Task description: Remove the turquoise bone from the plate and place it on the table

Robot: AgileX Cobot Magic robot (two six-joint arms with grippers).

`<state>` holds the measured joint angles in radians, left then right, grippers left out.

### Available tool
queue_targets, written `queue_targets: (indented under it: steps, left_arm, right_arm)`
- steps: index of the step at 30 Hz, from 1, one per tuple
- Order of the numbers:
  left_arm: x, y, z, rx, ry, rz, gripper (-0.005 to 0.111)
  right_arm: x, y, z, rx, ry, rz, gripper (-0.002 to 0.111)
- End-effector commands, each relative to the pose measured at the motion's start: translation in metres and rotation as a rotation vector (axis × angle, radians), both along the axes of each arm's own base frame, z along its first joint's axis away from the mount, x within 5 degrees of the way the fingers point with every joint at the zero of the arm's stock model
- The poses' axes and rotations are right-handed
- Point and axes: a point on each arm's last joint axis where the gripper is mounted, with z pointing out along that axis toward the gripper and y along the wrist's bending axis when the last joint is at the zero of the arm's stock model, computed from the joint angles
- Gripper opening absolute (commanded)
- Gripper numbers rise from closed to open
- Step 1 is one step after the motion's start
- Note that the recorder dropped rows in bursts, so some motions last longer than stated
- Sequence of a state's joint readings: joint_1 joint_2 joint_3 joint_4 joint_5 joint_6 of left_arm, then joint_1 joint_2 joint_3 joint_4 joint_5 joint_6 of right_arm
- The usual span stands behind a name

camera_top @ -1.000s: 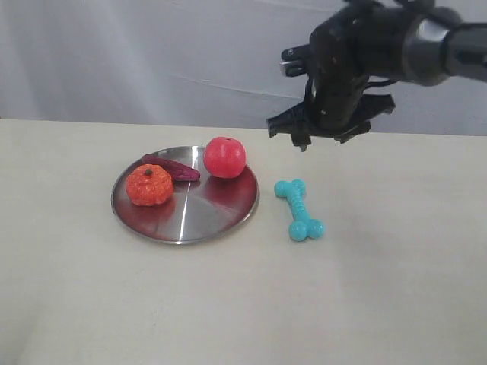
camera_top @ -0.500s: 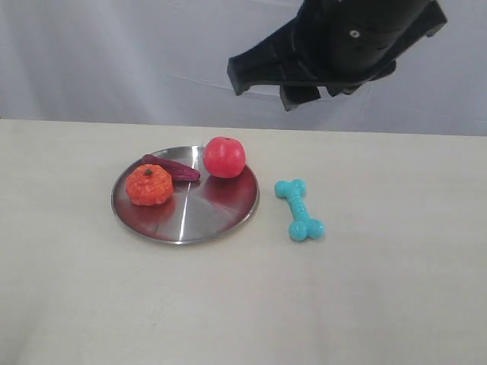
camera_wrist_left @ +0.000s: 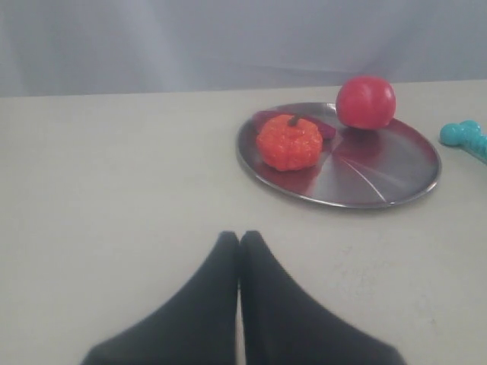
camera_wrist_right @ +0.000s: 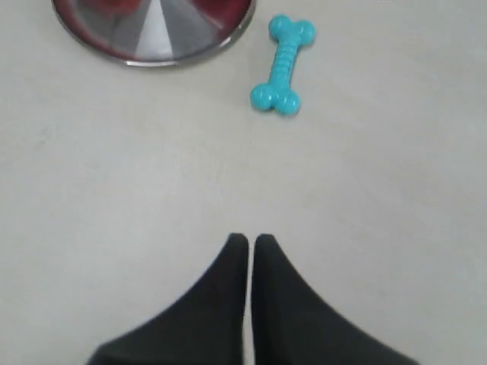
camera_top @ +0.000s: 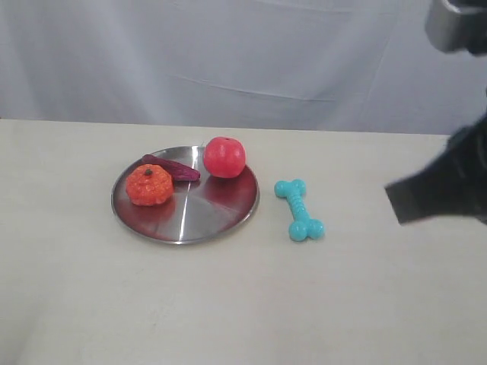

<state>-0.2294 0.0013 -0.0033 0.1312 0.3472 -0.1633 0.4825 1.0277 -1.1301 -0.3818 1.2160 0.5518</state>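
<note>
The turquoise bone [camera_top: 299, 209] lies flat on the beige table [camera_top: 243, 304], just right of the steel plate [camera_top: 205, 217] and not touching it. It also shows in the right wrist view as the bone [camera_wrist_right: 282, 65] and at the edge of the left wrist view as the bone [camera_wrist_left: 466, 138]. My right gripper [camera_wrist_right: 250, 240] is shut and empty, well back from the bone over bare table. A blurred dark part of the right arm [camera_top: 445, 186] fills the right edge of the exterior view. My left gripper [camera_wrist_left: 240, 236] is shut and empty, short of the plate [camera_wrist_left: 365, 186].
On the plate rest an orange toy pumpkin [camera_top: 148, 185], a dark purple pod-shaped toy [camera_top: 172, 167] and a red apple-like ball [camera_top: 224, 157]. A white cloth backdrop [camera_top: 228, 61] hangs behind the table's far edge.
The right arm has swung from high above the middle of the scene up and across to the right edge. The bone and the plate's contents have not moved.
</note>
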Motion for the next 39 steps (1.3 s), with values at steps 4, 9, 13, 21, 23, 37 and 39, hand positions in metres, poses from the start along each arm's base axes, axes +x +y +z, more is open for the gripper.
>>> queue_targets:
  steps: [4,9,13,21,23,37,39]
  left_arm:
    - [0.000,0.000,-0.001,-0.001,0.001,-0.002,0.000]
    - [0.000,0.000,-0.001,-0.001,0.001,-0.002,0.000]
    - [0.000,0.000,-0.001,-0.001,0.001,-0.002,0.000]
    - [0.000,0.000,-0.001,-0.001,0.001,-0.002,0.000]
    - [0.000,0.000,-0.001,-0.001,0.001,-0.002,0.000]
    - [0.000,0.000,-0.001,-0.001,0.001,-0.002,0.000]
    - [0.000,0.000,-0.001,-0.001,0.001,-0.002,0.000]
  right_arm:
    - [-0.042,-0.020,-0.017,0.029,-0.018,0.000,0.000]
    - [-0.061,-0.030,-0.010,0.064,-0.085,0.001,0.000]
    - [-0.072,-0.036,-0.004,0.087,-0.129,0.001,0.000]
    - [-0.072,-0.038,0.008,0.127,-0.397,0.074,0.000]
    - [-0.069,-0.037,0.011,0.131,-0.522,0.112,0.000]
    - [-0.075,-0.058,-0.057,0.167,-0.843,-0.072,0.000]
    - [-0.080,-0.062,-0.068,0.152,-0.850,-0.103,0.000]
